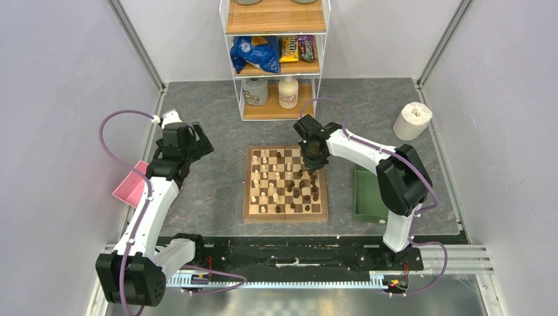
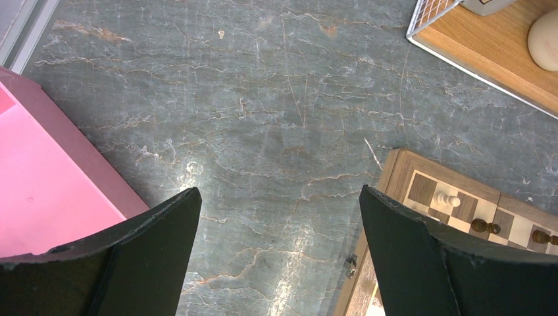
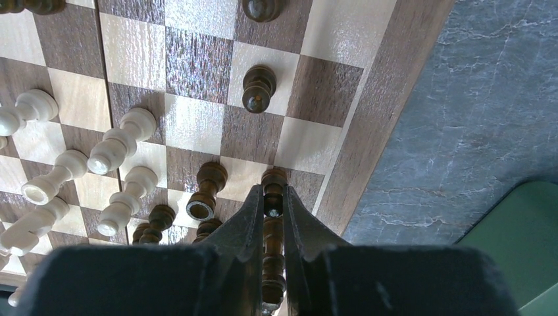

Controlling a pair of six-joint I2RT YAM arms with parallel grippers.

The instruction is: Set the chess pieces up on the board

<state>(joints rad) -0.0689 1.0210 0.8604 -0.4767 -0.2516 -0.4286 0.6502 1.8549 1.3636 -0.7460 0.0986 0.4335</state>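
The wooden chessboard (image 1: pixel 286 184) lies at the table's middle, with pale pieces (image 1: pixel 263 179) on its left half and dark pieces (image 1: pixel 304 192) on its right half. My right gripper (image 1: pixel 313 158) hangs over the board's far right corner. In the right wrist view the right gripper (image 3: pixel 274 197) is shut on a dark brown piece (image 3: pixel 273 179) above the squares by the board's border (image 3: pixel 368 125). Pale pieces (image 3: pixel 122 141) and dark pieces (image 3: pixel 258 87) stand nearby. My left gripper (image 1: pixel 197 141) is open and empty left of the board, over bare table (image 2: pixel 276 197). The board's corner (image 2: pixel 454 201) shows at its right.
A pink tray (image 1: pixel 131 187) lies at the left, also in the left wrist view (image 2: pixel 46 178). A green tray (image 1: pixel 368 194) lies right of the board. A wire shelf (image 1: pixel 276 59) with snacks and bottles stands at the back. A paper roll (image 1: pixel 412 120) stands at the back right.
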